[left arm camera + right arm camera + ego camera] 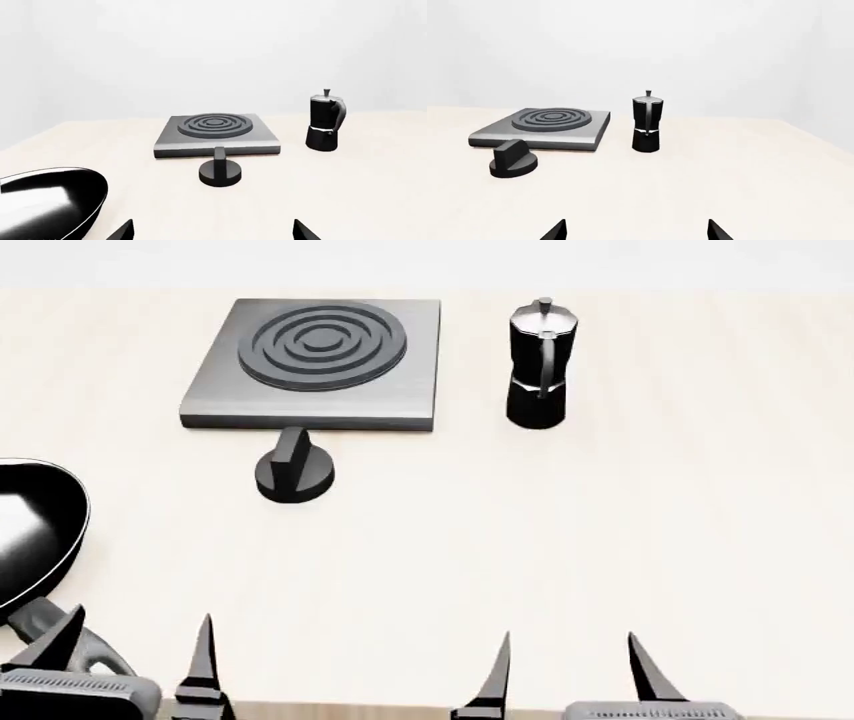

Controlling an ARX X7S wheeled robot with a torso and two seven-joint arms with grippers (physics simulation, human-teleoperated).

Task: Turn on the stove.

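The stove (320, 365) is a flat grey metal slab with dark concentric rings, at the far side of the table; it also shows in the left wrist view (217, 134) and the right wrist view (544, 127). Its round black finned knob (295, 470) sits on the table just in front of the slab, seen too in the left wrist view (221, 170) and the right wrist view (514, 160). My left gripper (134, 655) and right gripper (567, 670) are both open and empty at the table's near edge, well short of the knob.
A black moka pot (541, 365) stands right of the stove. A black frying pan (34, 530) lies at the left, its handle near my left gripper. The table (561, 540) is pale beige.
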